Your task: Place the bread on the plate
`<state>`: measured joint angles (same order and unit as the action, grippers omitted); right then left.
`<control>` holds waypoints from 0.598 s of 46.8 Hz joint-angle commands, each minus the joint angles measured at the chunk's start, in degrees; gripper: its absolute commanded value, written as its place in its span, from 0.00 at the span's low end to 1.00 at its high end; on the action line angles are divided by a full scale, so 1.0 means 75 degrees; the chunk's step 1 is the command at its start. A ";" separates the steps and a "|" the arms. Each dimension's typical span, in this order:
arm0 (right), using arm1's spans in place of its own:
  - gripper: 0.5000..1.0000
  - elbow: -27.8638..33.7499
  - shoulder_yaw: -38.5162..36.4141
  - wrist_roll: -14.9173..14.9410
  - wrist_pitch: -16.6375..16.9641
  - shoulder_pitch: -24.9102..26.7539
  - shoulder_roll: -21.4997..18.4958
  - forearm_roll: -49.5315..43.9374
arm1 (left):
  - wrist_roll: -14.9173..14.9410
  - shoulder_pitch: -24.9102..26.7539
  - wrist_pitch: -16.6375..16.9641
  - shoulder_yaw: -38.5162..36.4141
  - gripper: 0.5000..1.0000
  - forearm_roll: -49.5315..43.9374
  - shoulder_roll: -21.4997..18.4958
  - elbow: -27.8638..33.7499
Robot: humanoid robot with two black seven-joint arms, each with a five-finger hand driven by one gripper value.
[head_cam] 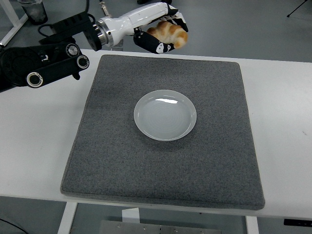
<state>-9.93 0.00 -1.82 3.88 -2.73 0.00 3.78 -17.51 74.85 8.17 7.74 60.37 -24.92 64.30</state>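
My left hand is shut on a golden-brown bread roll and holds it high in the air above the far edge of the grey mat. The left arm reaches in from the left edge. A white round plate lies empty at the middle of the mat, nearer than the bread and slightly left of it. The right arm is out of view.
The grey mat covers most of the white table. A grey bin and a table leg stand on the floor at the far left. A person's shoes show at the top edge.
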 commanded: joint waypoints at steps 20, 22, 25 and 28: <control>0.90 0.0000 0.0012 0.0008 0.0010 0.0012 0.0000 0.0000 | -0.0666 -0.1459 0.1441 -0.0492 0.00 0.1091 0.0452 -0.0006; 0.90 0.0000 0.0012 0.0008 0.0010 0.0012 0.0000 0.0000 | -0.0689 -0.1611 0.1512 -0.0504 0.00 0.1114 0.0452 -0.0006; 0.90 0.0000 0.0012 0.0008 0.0010 0.0012 0.0000 0.0000 | -0.0829 -0.1776 0.1582 -0.0527 0.00 0.1114 0.0498 -0.0030; 0.90 0.0000 0.0012 0.0008 0.0010 0.0012 0.0000 0.0000 | -0.0993 -0.1940 0.1652 -0.0551 0.00 0.1114 0.0592 -0.0146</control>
<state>-9.93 0.09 -1.75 3.96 -2.64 0.00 3.78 -23.86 61.44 20.07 3.76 68.72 -21.07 63.98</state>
